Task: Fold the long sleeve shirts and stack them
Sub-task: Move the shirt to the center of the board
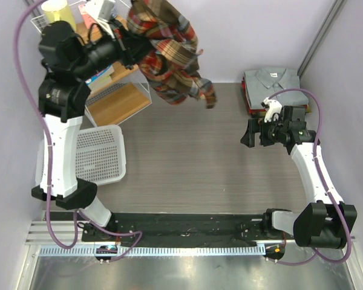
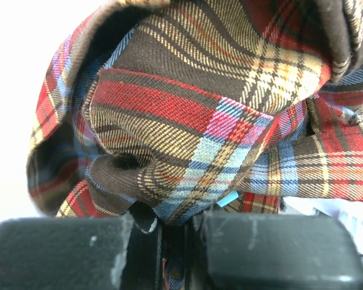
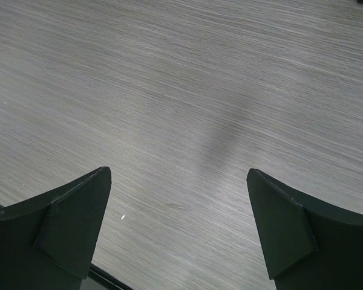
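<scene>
A red, dark brown and cream plaid long sleeve shirt [image 1: 172,60] hangs bunched in the air over the table's back left. My left gripper [image 1: 130,45] is shut on it. In the left wrist view the plaid shirt [image 2: 187,109] fills the frame, and a fold is pinched in the left gripper [image 2: 178,226]. A stack of folded shirts, the topmost grey with a collar [image 1: 272,81], lies at the back right. My right gripper [image 1: 249,134] hovers in front of that stack. In the right wrist view the right gripper [image 3: 178,199] is open over bare table.
A white perforated tray [image 1: 100,154] lies at the left beside the left arm. Behind it stands a wire rack with a wooden board [image 1: 118,99] and a yellow object [image 1: 59,12]. The grey wood-grain table [image 1: 187,163] spans the middle.
</scene>
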Controlling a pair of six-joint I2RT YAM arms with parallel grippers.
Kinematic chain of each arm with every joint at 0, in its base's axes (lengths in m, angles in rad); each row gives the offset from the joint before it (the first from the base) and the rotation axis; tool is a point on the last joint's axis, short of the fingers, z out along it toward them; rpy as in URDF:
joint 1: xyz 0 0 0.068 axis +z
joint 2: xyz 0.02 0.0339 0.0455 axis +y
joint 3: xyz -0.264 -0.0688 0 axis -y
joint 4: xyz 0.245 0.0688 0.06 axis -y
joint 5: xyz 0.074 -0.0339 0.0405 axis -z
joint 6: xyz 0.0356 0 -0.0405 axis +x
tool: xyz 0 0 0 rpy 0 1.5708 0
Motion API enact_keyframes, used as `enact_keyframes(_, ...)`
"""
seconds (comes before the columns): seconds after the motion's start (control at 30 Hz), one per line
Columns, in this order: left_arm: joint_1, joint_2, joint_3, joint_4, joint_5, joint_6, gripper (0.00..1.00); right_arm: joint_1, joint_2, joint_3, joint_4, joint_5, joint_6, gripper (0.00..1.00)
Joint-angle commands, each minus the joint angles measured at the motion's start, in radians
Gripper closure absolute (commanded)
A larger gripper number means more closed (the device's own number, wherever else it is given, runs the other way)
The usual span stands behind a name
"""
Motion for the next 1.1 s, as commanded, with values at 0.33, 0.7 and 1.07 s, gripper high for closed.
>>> enact_keyframes(0.33, -0.550, -0.203, -0.845, 0.005, -0.518, 0.269, 0.46, -0.064, 0.067, 0.098, -0.024, -0.039, 0.006, 0.00)
enact_keyframes(0.7, -0.219, -0.165, -1.149, -0.158, -0.261, 0.454, 0.11, -0.036, 0.154, 0.161, -0.197, -0.108, -0.133, 0.00)
enact_keyframes(1.07, -0.178, 0.034, -1.187, -0.167, -0.261, 0.644, 0.13, 0.227, 0.286, 0.103, -0.308, 0.070, -0.233, 0.04)
